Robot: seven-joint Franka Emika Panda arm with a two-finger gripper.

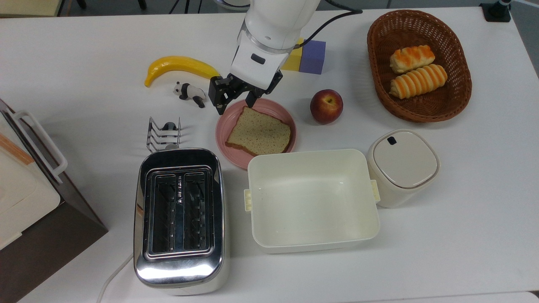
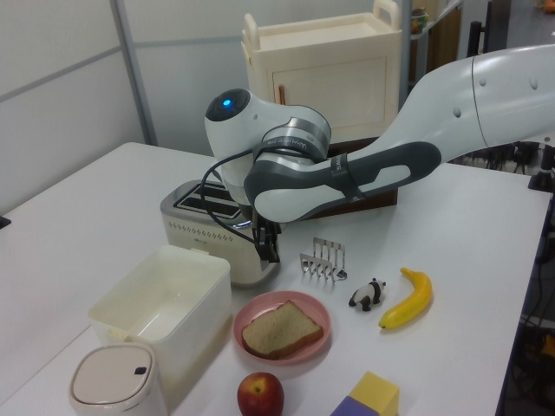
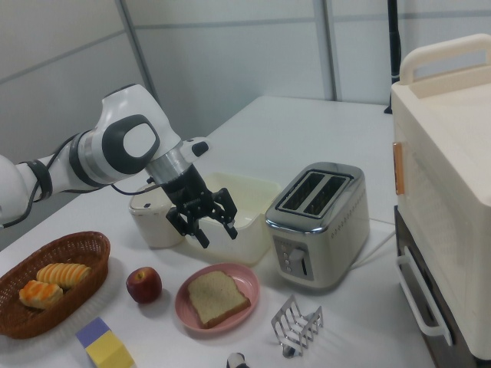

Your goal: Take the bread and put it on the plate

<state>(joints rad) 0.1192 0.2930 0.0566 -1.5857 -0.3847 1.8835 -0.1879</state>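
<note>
Bread (image 1: 259,136) lies flat on the plate (image 1: 225,126), broad face up, its rounded end toward the top view's lower right and a corner toward the gripper (image 1: 235,101). Gripper hangs above the plate's far rim in the top view, fingers spread and holding nothing. Around the plate: tub (image 1: 312,198) touching its near edge, toaster (image 1: 180,219) and rack (image 1: 163,134) to the top view's left, apple (image 1: 326,106) to the top view's right, panda (image 1: 189,93) and banana (image 1: 179,67) beyond.
</note>
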